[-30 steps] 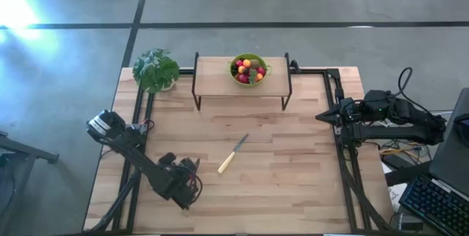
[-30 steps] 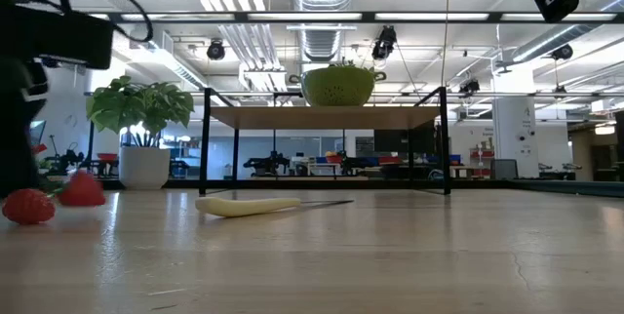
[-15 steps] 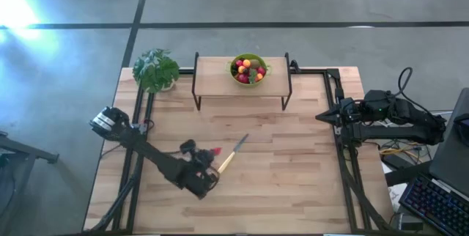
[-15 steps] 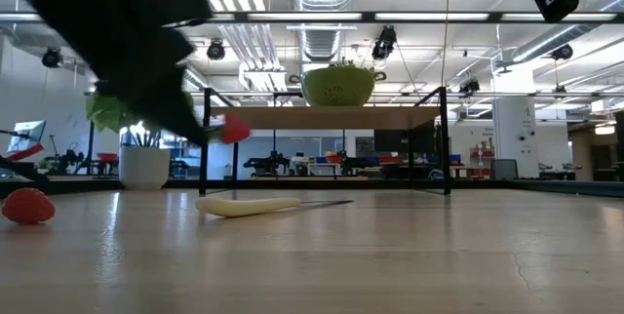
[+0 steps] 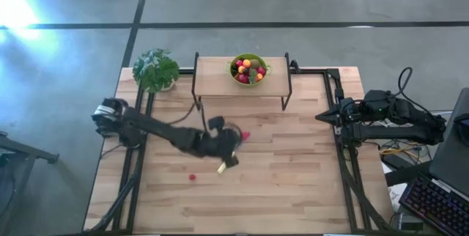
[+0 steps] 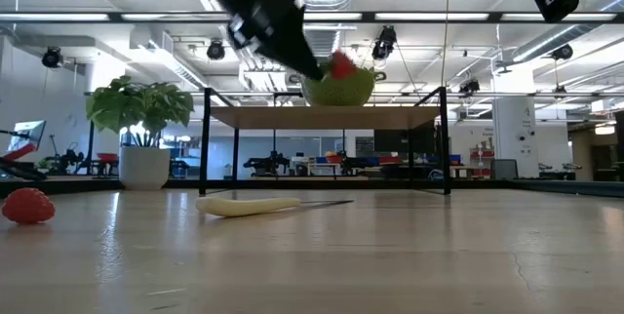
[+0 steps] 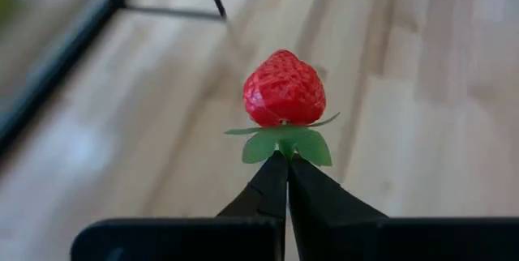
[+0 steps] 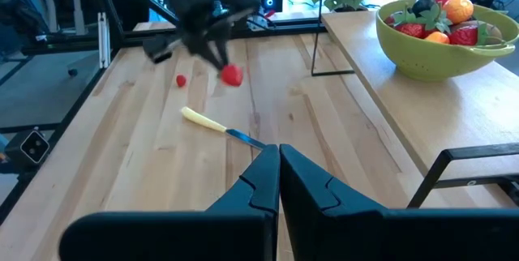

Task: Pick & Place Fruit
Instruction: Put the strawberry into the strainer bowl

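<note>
My left gripper (image 5: 238,138) hangs above the middle of the table, shut on a red strawberry (image 7: 284,89) with green leaves. In the low view that strawberry (image 6: 341,64) is well above the tabletop, in front of the green bowl (image 6: 336,90). The bowl (image 5: 234,68) stands on a small raised shelf (image 5: 216,80) at the far side and holds several fruit. A second strawberry (image 5: 192,177) lies on the table toward the near left. My right gripper (image 8: 278,152) waits shut at the table's right edge. My left gripper pinches the strawberry's green leaf cap (image 7: 282,143) between the very ends of its two fingers. The fingers slant downward toward the table's far right. The berry sticks out beyond the fingertips, red body away from them, lifted clear of the table.
A pale-handled knife (image 8: 219,126) lies on the table's middle, partly under my left arm in the high view. A potted plant (image 5: 155,69) stands at the far left corner. The shelf's thin black legs (image 5: 196,97) stand between the table's middle and the bowl.
My left gripper has swung from the near left of the table up and toward the far right, over the knife, rolling its wrist as it went. It has carried one strawberry off the table and stayed shut on it. The other strawberry has stayed where it lay.
</note>
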You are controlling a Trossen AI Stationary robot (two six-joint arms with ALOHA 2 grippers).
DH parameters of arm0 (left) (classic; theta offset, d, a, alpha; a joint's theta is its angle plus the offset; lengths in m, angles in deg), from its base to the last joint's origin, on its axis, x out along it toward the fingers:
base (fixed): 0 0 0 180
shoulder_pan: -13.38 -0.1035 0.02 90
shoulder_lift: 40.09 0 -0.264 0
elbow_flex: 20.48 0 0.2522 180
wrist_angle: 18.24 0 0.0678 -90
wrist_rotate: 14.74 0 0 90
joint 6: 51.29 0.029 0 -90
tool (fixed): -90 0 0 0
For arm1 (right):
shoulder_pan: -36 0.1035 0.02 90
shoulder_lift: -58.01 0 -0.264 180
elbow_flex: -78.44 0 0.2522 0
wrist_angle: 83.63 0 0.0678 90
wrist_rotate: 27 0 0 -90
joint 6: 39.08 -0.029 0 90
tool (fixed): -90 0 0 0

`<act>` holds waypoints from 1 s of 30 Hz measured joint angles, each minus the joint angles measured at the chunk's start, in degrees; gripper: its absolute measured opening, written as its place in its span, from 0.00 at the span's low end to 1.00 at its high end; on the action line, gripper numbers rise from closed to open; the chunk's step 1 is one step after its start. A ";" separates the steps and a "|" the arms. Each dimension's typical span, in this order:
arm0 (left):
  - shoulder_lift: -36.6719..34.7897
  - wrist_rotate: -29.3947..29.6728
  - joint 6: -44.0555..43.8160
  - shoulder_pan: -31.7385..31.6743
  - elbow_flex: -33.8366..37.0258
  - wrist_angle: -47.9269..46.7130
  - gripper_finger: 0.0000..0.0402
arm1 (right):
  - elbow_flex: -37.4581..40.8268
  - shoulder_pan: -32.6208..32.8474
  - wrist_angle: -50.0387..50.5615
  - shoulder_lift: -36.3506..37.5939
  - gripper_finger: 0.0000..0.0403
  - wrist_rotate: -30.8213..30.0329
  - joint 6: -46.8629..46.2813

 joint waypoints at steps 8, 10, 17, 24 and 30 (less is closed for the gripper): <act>-1.31 -3.68 7.53 -8.89 -17.30 -16.42 0.01 | 0.02 0.01 0.02 0.00 0.02 0.00 0.00; -1.29 -3.68 8.60 -10.95 -22.20 -20.42 0.02 | 0.01 0.00 0.02 0.00 0.02 0.00 0.00; -1.29 -3.61 8.37 -18.58 -34.93 -30.35 0.01 | 0.02 0.01 0.02 0.00 0.02 0.00 0.00; -1.29 -6.97 8.76 -26.11 -37.69 -33.11 0.01 | 0.01 0.00 0.01 0.00 0.02 0.00 0.00; -0.63 -11.02 10.86 -31.11 -37.52 -36.09 0.01 | 0.00 0.00 0.02 0.00 0.02 0.00 0.00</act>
